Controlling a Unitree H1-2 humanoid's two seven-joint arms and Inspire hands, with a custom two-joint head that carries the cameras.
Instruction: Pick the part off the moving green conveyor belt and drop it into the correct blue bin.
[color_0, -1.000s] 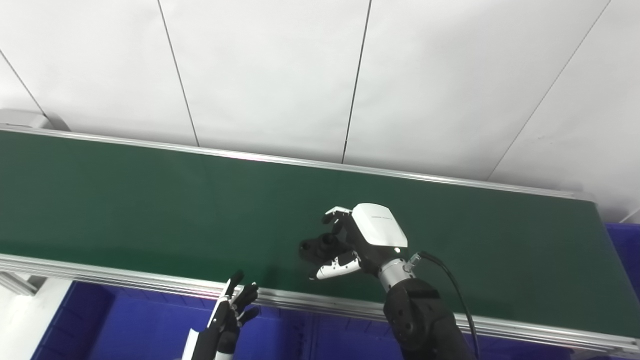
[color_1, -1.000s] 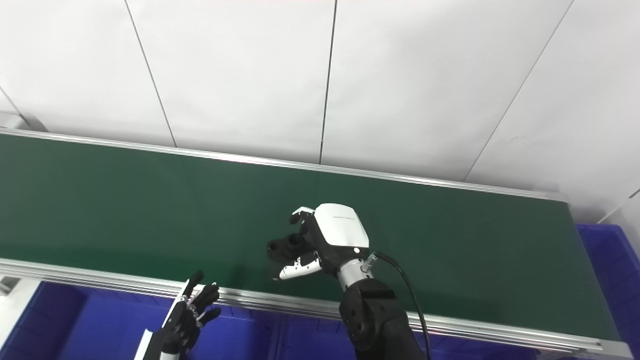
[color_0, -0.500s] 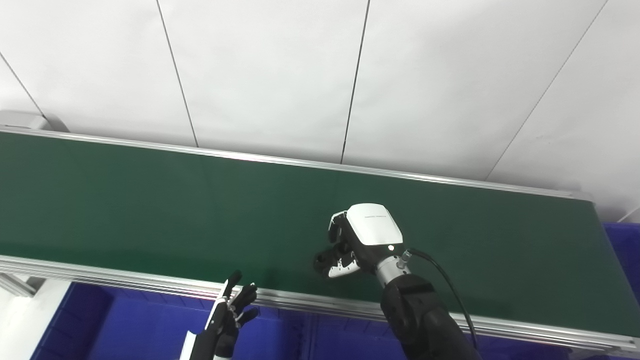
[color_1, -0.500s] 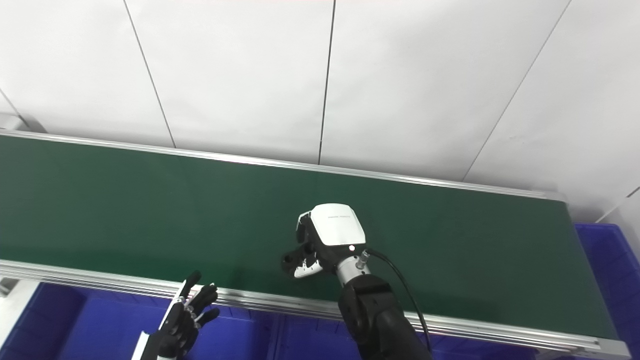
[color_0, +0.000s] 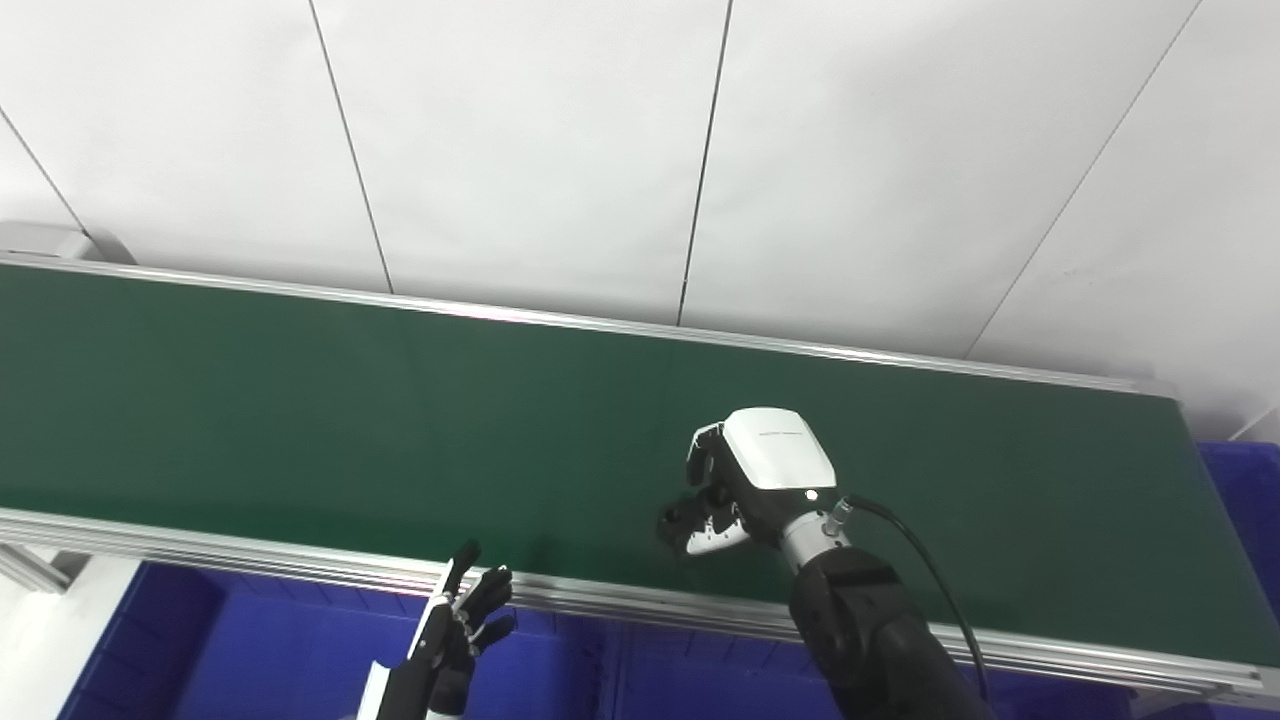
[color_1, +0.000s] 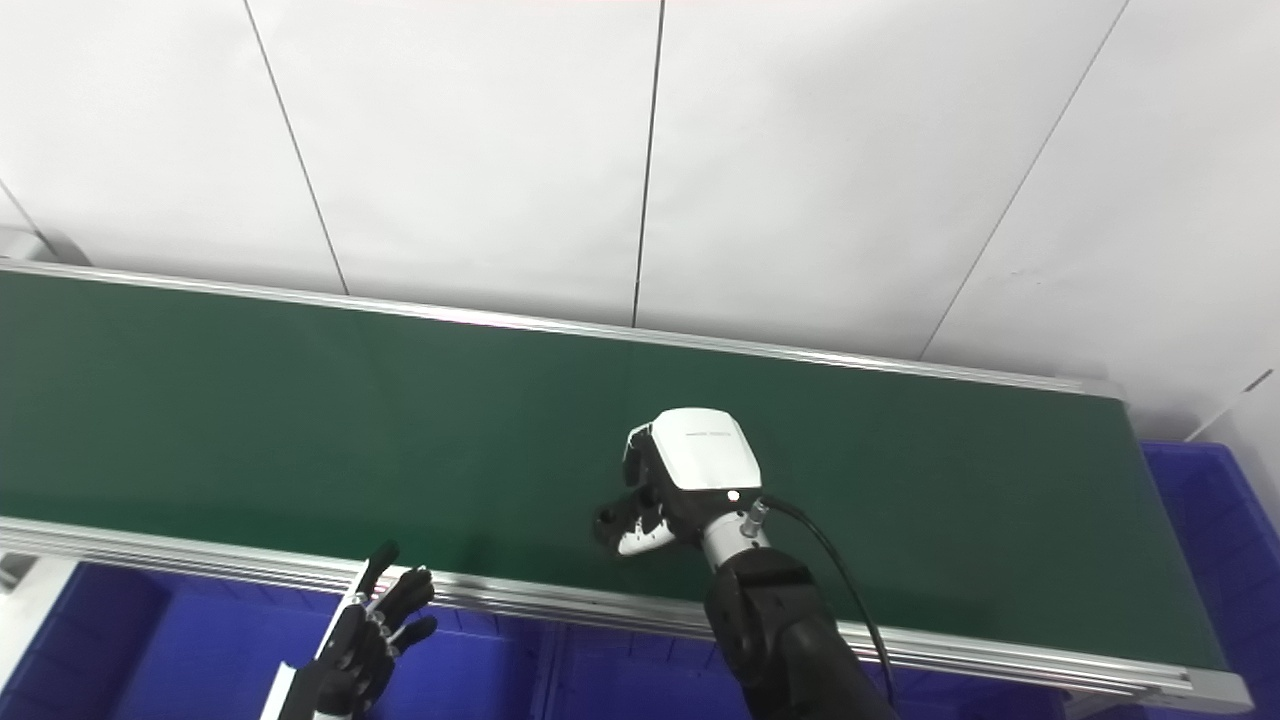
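My right hand (color_0: 748, 478), white-backed with black fingers, hovers over the near half of the green conveyor belt (color_0: 300, 400). Its fingers are curled tight around a small black part (color_0: 674, 519); only a dark end of the part pokes out to the left below the white thumb. How high the part sits above the belt is unclear. My left hand (color_0: 458, 640) is low at the bottom edge, in front of the belt's near rail and above a blue bin (color_0: 250, 650), fingers spread and holding nothing.
An aluminium rail (color_0: 250, 555) runs along the belt's near side, another along the far side below the white panelled wall. Blue bins lie below the near rail, and another blue bin (color_1: 1215, 540) sits past the belt's right end.
A second ago the right hand's fingers were spread around the black part; they have closed on it, and the hand has since shifted a little to the right. The left hand barely moved.
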